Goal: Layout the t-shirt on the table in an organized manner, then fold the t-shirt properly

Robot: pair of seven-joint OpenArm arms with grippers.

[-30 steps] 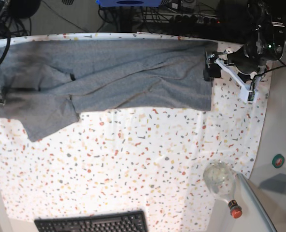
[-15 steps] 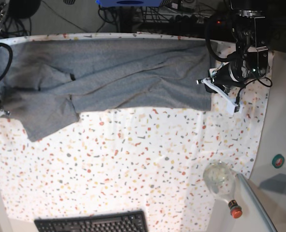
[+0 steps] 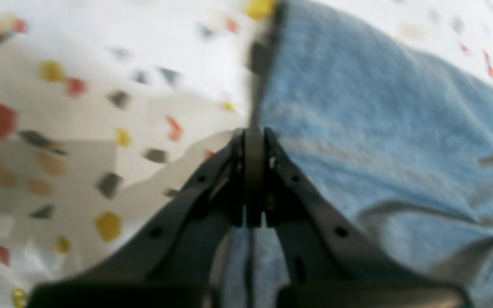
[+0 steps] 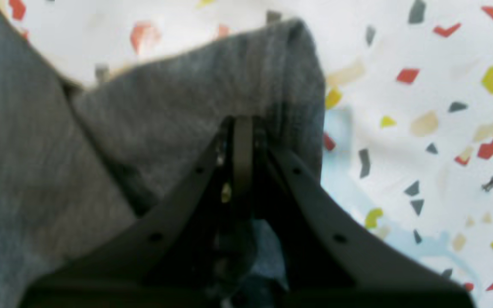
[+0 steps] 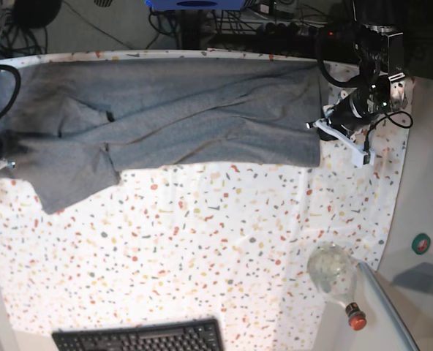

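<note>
Just ahead of the left gripper (image 3: 253,141), the hem edge of the t-shirt (image 5: 172,117) is running away across the table (image 5: 224,248), and the jaws are standing pressed together with that edge apparently pinched between them, though the blur is making the catch hard to confirm. The right gripper (image 4: 242,128) is likewise clenched, its tips buried in a rounded fold of grey cloth, with speckled table lying bare just to one side. Between the two grippers the shirt is lying stretched along the far part of the table, creased and with one sleeve flopped toward the near side. The step in hand appears to be spreading the garment flat. To do it well, both arms are probably best lifting only slightly, pulling apart evenly so the cloth is tautening without slipping free, then drawing it toward the table's middle before lowering.
</note>
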